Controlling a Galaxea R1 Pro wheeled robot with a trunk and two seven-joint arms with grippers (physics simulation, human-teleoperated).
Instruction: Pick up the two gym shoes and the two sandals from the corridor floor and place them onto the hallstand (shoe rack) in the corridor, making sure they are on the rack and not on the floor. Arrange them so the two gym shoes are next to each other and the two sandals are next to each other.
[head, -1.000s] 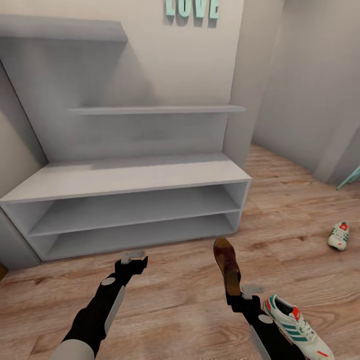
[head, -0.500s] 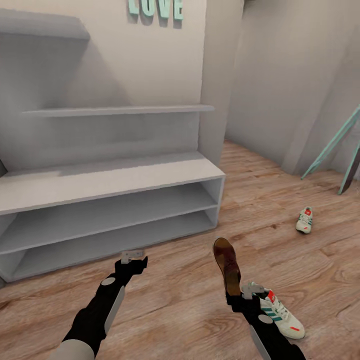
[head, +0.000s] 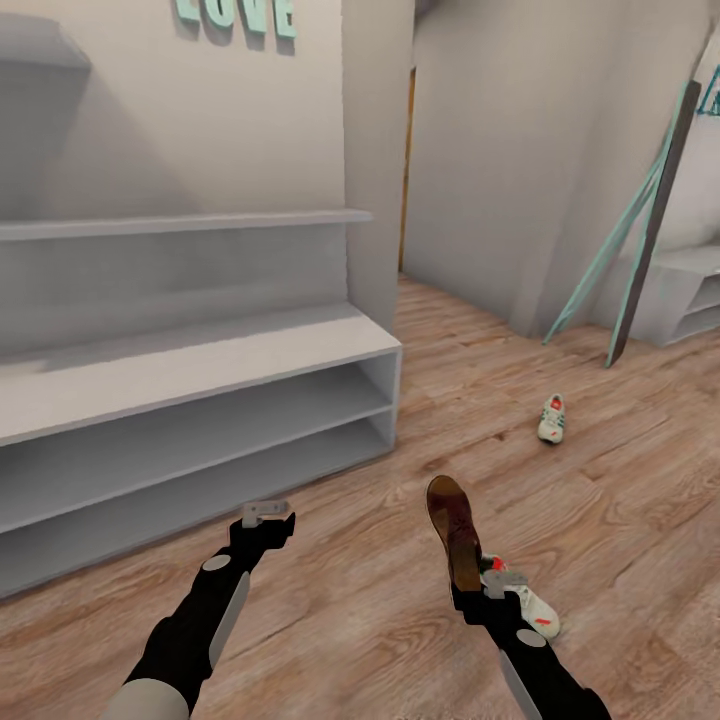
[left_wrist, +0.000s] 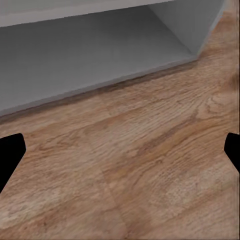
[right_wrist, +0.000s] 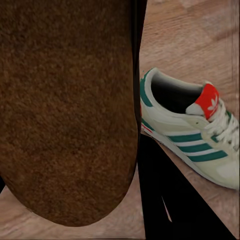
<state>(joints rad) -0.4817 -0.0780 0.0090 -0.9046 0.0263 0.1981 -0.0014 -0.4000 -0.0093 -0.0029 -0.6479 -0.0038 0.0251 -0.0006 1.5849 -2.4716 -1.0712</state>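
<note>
Task barely begun, judging by the scene. One sandal (head: 453, 530) lifted clear of the corridor floor (head: 350, 590), clamped at its heel by the right end effector (head: 478, 592) and held toe-up. Seen close in the right wrist view as a broad brown sole (right_wrist: 65, 110). Left end effector (head: 264, 514) empty, its fingers spread wide, hovering over bare planks just in front of the hallstand (head: 200, 380). Nothing visible on the bench top or in the two open shelf compartments of the hallstand, though its left portion runs out of frame.

One gym shoe (head: 525, 605) lying on the floor directly beneath and just beside the right arm, white with teal stripes and a red tongue. Second gym shoe (head: 552, 418) further down the corridor, well apart from the first. Other sandal not located here. So, by this reckoning, all four pieces of footwear left to place.

Around: teal letters (head: 235, 15) high on the wall, a teal and dark leaning frame (head: 640, 230) at the far right, another grey unit (head: 690, 290) beyond it. Floor between robot and hallstand open; nearby sneaker under the right arm a possible snag.
</note>
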